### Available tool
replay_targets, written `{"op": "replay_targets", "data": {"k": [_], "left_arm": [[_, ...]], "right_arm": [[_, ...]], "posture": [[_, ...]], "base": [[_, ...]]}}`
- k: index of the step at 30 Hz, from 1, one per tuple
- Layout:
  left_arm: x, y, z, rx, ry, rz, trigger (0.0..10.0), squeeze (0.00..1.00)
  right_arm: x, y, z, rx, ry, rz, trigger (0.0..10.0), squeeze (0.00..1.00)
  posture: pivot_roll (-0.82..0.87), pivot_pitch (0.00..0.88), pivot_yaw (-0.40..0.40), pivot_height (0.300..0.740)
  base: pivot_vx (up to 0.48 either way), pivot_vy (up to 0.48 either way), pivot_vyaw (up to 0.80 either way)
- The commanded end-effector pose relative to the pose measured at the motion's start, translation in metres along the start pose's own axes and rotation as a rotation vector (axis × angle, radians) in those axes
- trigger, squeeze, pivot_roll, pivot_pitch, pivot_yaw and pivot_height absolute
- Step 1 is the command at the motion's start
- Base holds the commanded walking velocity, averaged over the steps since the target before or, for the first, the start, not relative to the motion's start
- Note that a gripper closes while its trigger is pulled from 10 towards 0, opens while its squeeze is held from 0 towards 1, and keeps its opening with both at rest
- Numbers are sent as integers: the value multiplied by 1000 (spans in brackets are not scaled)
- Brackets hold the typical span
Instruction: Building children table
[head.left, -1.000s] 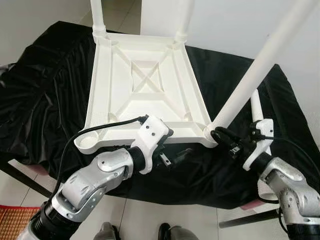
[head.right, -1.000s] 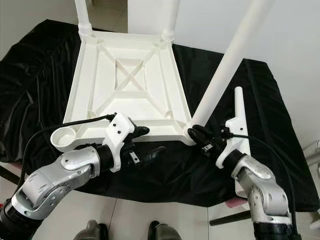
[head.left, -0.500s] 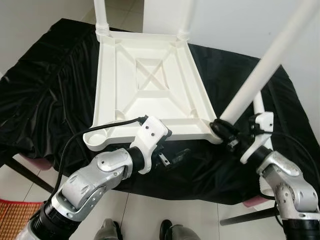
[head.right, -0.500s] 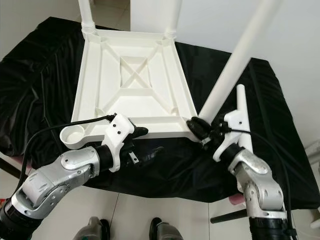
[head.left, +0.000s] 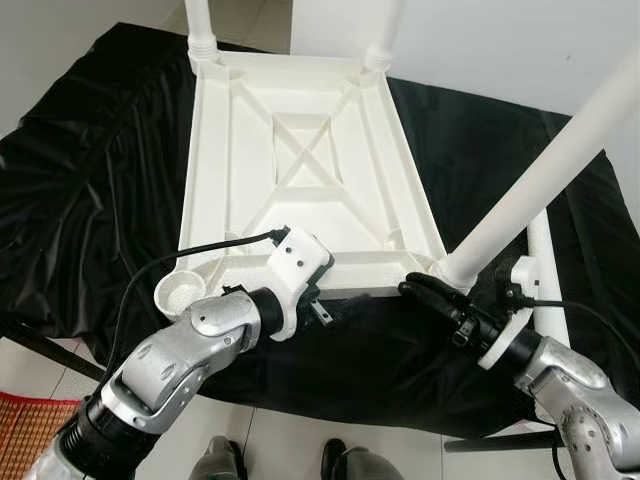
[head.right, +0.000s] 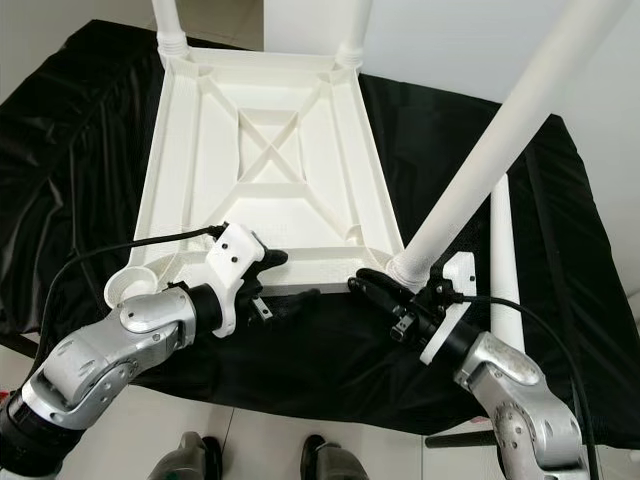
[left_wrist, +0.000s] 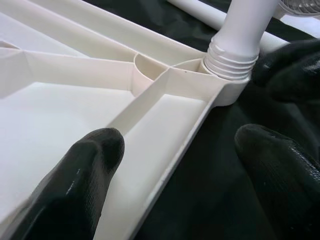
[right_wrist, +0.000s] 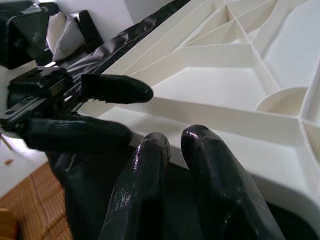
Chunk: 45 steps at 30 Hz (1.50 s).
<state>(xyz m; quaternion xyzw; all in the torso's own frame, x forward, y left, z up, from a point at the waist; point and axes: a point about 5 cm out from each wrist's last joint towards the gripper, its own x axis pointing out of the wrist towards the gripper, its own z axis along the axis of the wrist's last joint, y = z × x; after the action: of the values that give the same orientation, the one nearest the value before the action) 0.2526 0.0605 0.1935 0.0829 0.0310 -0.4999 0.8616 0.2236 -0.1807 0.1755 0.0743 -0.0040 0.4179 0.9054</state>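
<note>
A white plastic children's table (head.left: 300, 170) lies upside down on a black cloth (head.left: 90, 200). Two legs stand in its far corners and a third leg (head.left: 540, 185) is screwed into the near right socket (left_wrist: 230, 60). The near left socket (head.left: 180, 292) is empty. A loose leg (head.right: 503, 250) lies on the cloth at the right. My left gripper (head.left: 320, 300) is open at the near rim, one finger (left_wrist: 95, 150) over the inside and one outside. My right gripper (head.right: 370, 285) is shut on nothing, low by the rim just left of the near right leg.
The cloth-covered stand ends just below both grippers, with tiled floor beneath. A woven red mat (head.left: 25, 430) lies on the floor at the lower left. A white wall rises behind the stand. Black cables run along both arms.
My right gripper has left the base of the near right leg and moved left along the near rim. My left gripper has closed in on the rim. The camera has shifted a little.
</note>
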Motion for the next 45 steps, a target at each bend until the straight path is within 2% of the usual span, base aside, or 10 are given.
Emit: {"op": "replay_targets", "data": {"k": [1,5,14,23,30,35,39,45], "left_arm": [[0,-1,-4,7,25,-98,10000,0],[2,10,-4,11,38,-56,10000,0],[9,17,-6,39,59,-50,10000,0],[25,2,-10,55,57,-197,10000,0],[26,-7,-14,68,65,-280,10000,0],[29,-1,-23,84,102,-255,10000,0],[39,10,-27,77,142,-171,10000,0],[43,14,-32,98,177,-149,10000,0]], "right_arm": [[-6,6,-1,20,11,14,10000,0],[-13,16,-3,50,14,28,10000,0],[-22,23,-6,77,24,24,10000,0],[-32,24,-4,92,36,3,10000,0],[-33,23,-4,92,36,-10,10000,0],[-32,21,-3,85,34,-15,10000,0],[-30,21,-1,83,26,-17,10000,0],[-30,21,-1,77,26,-22,10000,0]], "posture": [[23,197,-38,740],[14,196,-26,740],[7,197,-19,740],[-16,203,-18,740],[-18,203,-17,740],[-18,203,-18,740],[-18,200,-17,740],[-27,200,-15,740]], "base": [[0,0,0],[0,0,0],[0,0,0],[0,0,0],[0,0,0],[0,0,0],[0,0,0],[0,0,0]]}}
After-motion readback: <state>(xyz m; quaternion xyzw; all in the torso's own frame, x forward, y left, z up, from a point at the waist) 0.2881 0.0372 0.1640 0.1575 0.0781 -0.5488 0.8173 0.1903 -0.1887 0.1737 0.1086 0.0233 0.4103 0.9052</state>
